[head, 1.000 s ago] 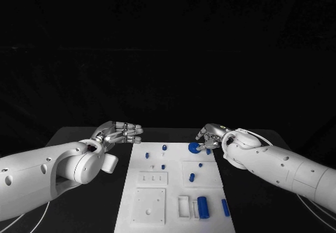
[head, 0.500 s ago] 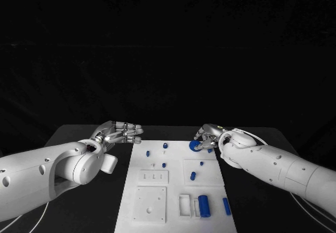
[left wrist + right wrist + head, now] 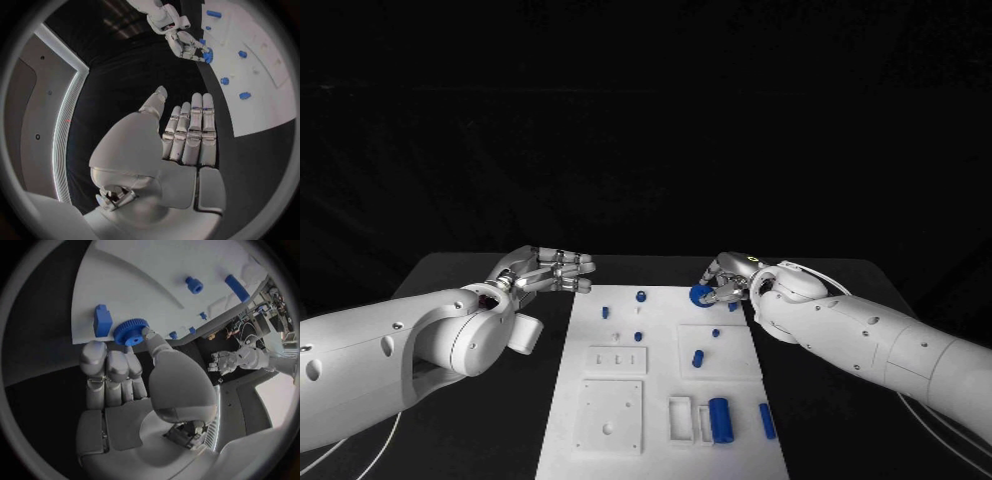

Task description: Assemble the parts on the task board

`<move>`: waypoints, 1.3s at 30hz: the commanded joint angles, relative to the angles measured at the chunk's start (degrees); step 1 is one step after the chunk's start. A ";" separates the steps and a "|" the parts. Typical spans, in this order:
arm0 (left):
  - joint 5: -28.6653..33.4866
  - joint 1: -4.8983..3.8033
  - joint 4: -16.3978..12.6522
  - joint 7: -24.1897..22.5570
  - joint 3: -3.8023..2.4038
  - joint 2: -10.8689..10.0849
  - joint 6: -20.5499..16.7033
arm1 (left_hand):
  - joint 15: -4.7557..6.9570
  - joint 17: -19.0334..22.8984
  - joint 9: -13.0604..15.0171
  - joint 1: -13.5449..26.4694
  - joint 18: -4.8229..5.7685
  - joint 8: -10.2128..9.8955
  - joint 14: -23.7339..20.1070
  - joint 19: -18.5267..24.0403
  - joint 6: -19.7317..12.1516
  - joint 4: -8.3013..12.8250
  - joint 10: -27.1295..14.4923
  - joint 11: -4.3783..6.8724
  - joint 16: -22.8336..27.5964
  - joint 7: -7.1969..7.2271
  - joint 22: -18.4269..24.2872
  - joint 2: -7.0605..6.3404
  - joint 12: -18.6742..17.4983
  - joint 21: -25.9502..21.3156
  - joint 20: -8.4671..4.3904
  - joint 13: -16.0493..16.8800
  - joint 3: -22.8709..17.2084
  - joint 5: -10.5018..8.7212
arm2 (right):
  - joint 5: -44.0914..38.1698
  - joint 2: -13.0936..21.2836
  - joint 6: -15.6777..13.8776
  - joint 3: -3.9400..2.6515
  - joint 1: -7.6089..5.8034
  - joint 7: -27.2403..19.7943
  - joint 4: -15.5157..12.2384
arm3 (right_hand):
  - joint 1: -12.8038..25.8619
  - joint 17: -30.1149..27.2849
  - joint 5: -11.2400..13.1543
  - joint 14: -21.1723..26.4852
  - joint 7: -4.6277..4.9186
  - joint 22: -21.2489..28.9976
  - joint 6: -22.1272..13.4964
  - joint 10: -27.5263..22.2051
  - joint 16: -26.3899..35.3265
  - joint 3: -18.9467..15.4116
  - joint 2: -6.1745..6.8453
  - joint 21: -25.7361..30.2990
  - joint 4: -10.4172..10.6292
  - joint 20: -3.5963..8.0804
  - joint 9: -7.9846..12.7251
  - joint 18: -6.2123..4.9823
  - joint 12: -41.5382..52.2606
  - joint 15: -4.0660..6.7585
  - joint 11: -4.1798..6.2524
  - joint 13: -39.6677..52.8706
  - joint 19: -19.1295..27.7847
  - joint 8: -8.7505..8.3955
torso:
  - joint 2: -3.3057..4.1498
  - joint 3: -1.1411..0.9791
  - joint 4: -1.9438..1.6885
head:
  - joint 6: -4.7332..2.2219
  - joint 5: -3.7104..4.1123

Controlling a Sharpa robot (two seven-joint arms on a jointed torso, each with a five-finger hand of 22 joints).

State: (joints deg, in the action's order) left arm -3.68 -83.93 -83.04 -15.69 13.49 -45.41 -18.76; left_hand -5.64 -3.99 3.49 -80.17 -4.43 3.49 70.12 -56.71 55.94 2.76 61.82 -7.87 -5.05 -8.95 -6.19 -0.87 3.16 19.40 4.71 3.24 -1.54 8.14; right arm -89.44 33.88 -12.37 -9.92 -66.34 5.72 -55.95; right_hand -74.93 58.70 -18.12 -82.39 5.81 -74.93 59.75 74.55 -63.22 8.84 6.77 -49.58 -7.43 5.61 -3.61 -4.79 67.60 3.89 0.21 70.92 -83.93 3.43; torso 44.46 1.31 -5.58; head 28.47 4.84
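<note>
The little blue gear wheel with teeth round its rim [image 3: 130,333] is pinched in the fingers of the right hand [image 3: 728,283], at the far right corner of the flat white task board [image 3: 661,420]. It could slip out, because only the fingertips hold it by its thin edge, and then it might roll off onto the black counter [image 3: 473,290]. It could also go down crooked if it does not sit straight over its spot. The wheel is round, bright blue and small, with a hole or hub in the middle that is hard to make out. A small blue block [image 3: 102,319] stands on the board just beside it.

More blue parts are on the board: short pegs [image 3: 640,298] near the far end, a fat blue cylinder [image 3: 721,418] lying in a white holder near the robot, and a blue bar [image 3: 767,421] beside it by the right edge.

The left hand [image 3: 548,272] hovers over the counter beside the board's far left corner. It holds nothing, and its fingers are out straight, side by side.
</note>
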 commanded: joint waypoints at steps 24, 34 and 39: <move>-0.62 -0.12 -0.37 0.93 -0.04 -0.34 1.45 | -0.23 -0.01 0.02 -0.14 0.35 -0.01 -0.20 0.26 -0.97 -0.80 -1.25 -0.37 0.17 -0.07 0.33 -0.08 0.29 0.18 0.27 0.08 0.17 -0.32 | -2.29 0.67 5.83 0.66 0.29 1.95 -1.26 | 6.62 1.46 -16.88 -0.37 0.14 -6.19 1.53 0.23 -0.69 11.90 1.34 -2.21 -2.51 -0.14 0.06 -0.04 0.56 0.40 0.17 0.58 -2.42 0.08 | -0.14 0.12 0.04 | 0.63 -0.43; -0.70 -0.12 -0.64 1.06 -0.04 -0.56 1.28 | -0.29 -0.01 0.01 -0.15 0.31 -0.02 -0.28 0.24 -1.37 -1.04 -1.53 -0.45 0.15 -0.07 0.44 -0.20 0.30 0.12 0.33 0.09 0.08 -0.35 | -7.45 1.35 -1.22 0.68 0.35 2.58 -5.95 | 7.43 1.69 -16.75 -0.44 -0.58 -6.41 3.85 1.01 -0.64 14.15 1.45 -3.41 -1.92 0.24 0.03 0.18 1.34 0.81 0.69 1.34 -2.60 0.12 | -0.20 0.17 0.12 | 0.42 -1.18; -0.71 -0.13 -0.73 1.08 -0.04 -0.65 1.19 | -0.29 -0.01 0.01 -0.15 0.31 -0.02 -0.28 0.24 -1.37 -1.04 -1.53 -0.45 0.15 -0.07 0.44 -0.20 0.30 0.12 0.33 0.09 0.08 -0.35 | -10.90 2.08 -4.29 0.67 0.35 3.91 -10.44 | 7.20 1.67 -15.94 -0.48 -0.84 -6.54 4.82 1.17 -0.57 14.31 1.80 -4.06 -1.47 0.40 0.03 0.31 1.32 0.95 0.86 1.43 -2.67 0.11 | -0.23 0.25 0.07 | 0.26 -1.61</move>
State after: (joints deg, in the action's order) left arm -4.09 -83.93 -83.57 -14.47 13.49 -46.08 -18.23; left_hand -5.64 -3.99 3.49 -80.17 -4.44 3.49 70.12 -56.71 54.85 2.05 60.59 -8.30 -5.05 -9.10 -5.80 -0.87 3.16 19.39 4.70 3.24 -1.62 8.14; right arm -95.66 35.85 -13.04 -9.21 -65.94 8.14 -65.43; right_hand -67.58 60.35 -34.24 -83.03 4.57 -74.91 63.93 75.28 -63.78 23.05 8.59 -53.35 -9.15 5.61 -3.44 -4.71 68.75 4.48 0.92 72.27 -83.94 3.37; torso 44.25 1.52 -5.45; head 28.81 3.44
